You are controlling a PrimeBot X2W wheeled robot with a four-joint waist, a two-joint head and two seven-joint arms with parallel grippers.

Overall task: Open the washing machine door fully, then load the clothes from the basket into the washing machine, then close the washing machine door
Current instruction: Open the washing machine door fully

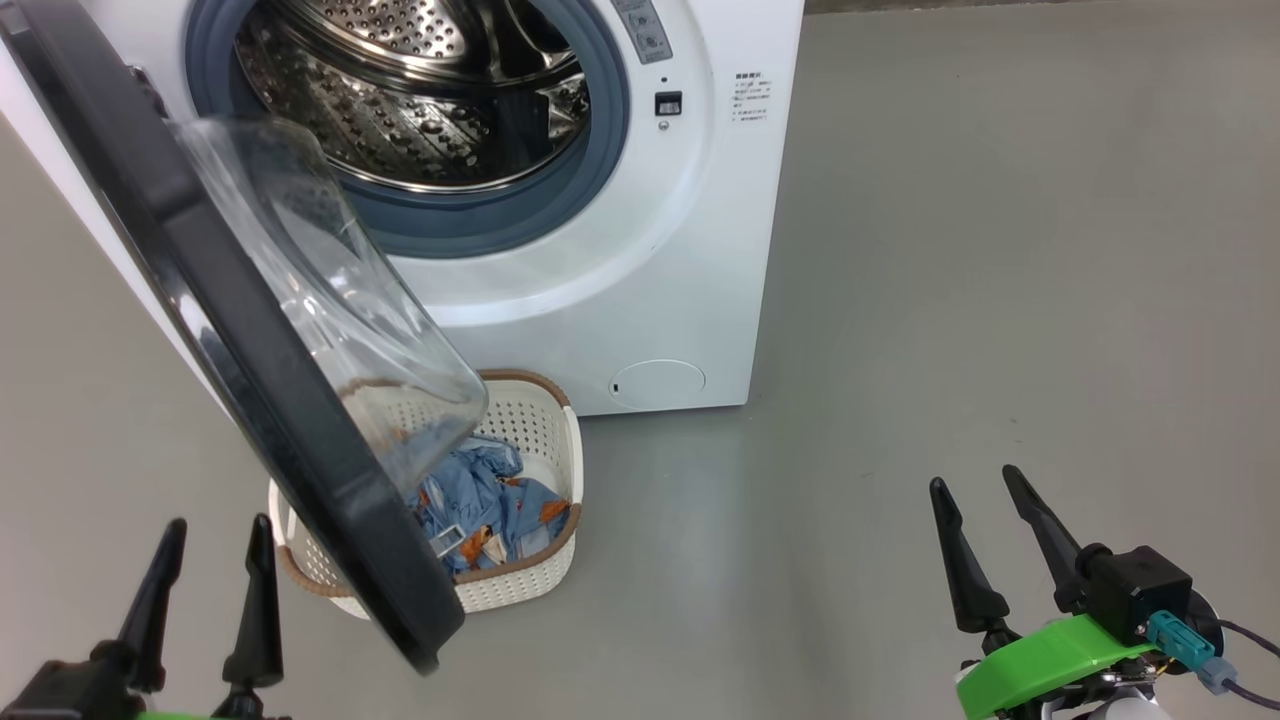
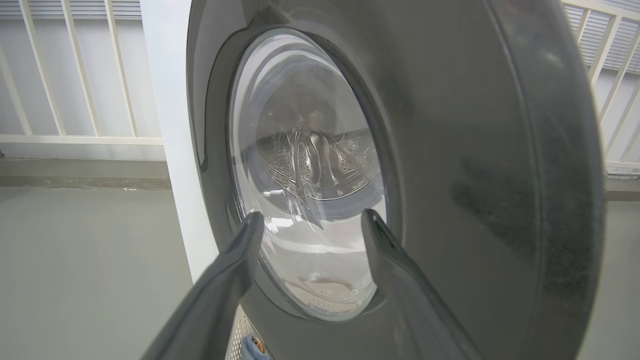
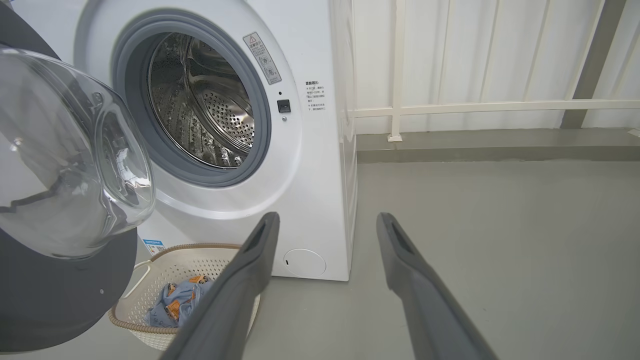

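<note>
washing machine (image 1: 680, 250) stands ahead of both tools, drum (image 1: 420, 120) empty. washing machine door (image 1: 350, 510) is swung out, close ahead of the left tool (image 1: 221, 523). basket (image 1: 540, 420) sits between left tool and right tool (image 1: 975, 480), clothes (image 1: 490, 500) inside: loading and closing look still to do. both tools spread, empty.

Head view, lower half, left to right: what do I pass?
Left gripper, open jaws → cream-white perforated plastic basket holding light blue printed clothes → round white flap → right gripper, open jaws.
</note>
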